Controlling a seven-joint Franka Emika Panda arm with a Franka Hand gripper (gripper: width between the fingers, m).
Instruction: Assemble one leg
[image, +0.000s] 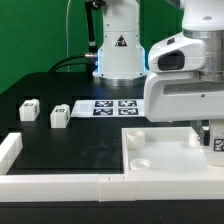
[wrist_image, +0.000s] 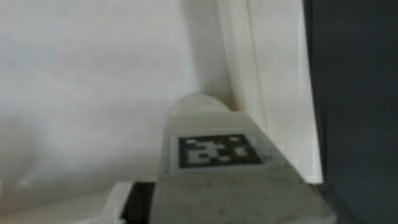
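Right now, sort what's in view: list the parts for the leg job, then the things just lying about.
For the job: gripped leg, square panel.
Lying about: two loose legs, marker board, white bars.

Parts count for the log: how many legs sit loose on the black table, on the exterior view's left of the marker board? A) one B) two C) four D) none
B: one leg and a second leg stand apart on the black table, on the exterior view's left of the marker board.
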